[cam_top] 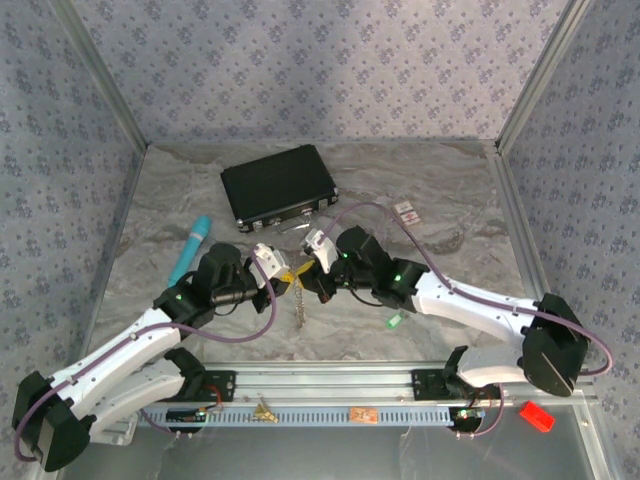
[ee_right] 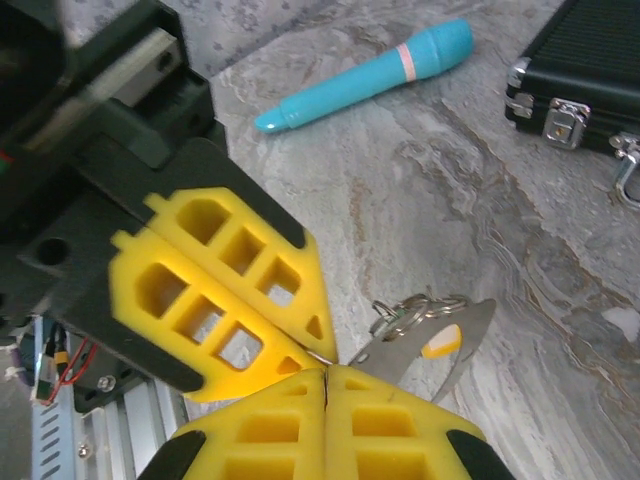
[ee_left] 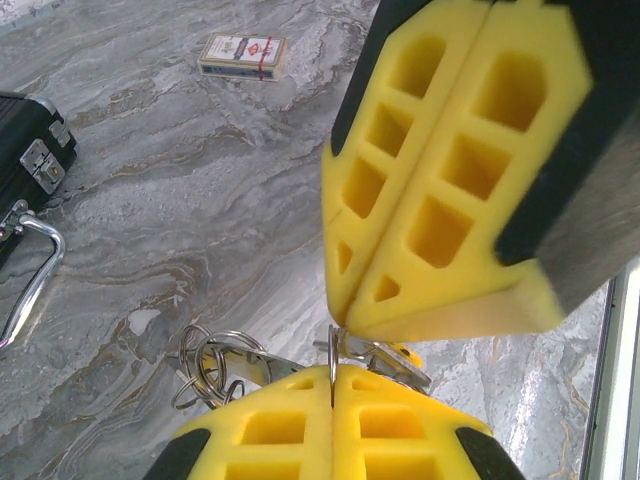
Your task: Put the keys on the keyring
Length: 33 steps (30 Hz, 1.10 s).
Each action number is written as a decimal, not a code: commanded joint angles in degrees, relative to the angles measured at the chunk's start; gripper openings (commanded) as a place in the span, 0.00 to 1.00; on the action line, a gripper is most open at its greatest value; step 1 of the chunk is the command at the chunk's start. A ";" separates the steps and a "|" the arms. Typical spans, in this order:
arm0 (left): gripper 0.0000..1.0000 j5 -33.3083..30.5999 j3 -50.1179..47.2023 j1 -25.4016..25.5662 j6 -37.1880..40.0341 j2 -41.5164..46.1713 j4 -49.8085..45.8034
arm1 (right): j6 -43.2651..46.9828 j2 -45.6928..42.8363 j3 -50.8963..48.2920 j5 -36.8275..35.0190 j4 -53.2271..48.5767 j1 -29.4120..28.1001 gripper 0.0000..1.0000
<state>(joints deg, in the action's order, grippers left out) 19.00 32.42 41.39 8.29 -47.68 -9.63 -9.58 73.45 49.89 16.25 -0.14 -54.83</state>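
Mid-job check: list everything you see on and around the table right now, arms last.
keys: one cluster, count unclear, metal with yellow, at the gripper tips
keyring: one, silvery chain, trailing from the tips toward the near edge
green piece: one, green, beside the right arm
case: one, black, closed, far centre
stick: one, teal, left of centre
card: one, white and pink, right of the case
red block: one, red, past the near rail, right
table: one, grey marbled
left gripper: one, yellow pads, shut on the keyring
right gripper: one, yellow pads, shut on the keys
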 commanded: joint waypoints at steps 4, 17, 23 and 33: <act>0.00 0.97 -0.61 0.50 -0.27 0.35 1.71 | 5.54 -4.75 -1.26 -5.00 -3.52 0.17 0.00; 0.00 6.61 -1.33 -1.88 -4.94 -0.31 3.90 | 4.15 -3.96 -1.02 -13.42 -26.48 4.66 0.00; 0.00 7.92 -1.66 -3.61 -4.94 -0.93 4.47 | -0.61 4.96 1.70 -6.72 -31.19 8.22 0.00; 0.00 9.62 -2.17 -5.94 -3.64 -1.80 5.21 | -3.17 18.72 9.25 -2.03 -32.35 12.08 0.00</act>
<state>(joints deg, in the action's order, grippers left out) 26.39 30.79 36.16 4.43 -49.45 -6.17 -11.40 90.28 56.45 11.90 -30.09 -43.33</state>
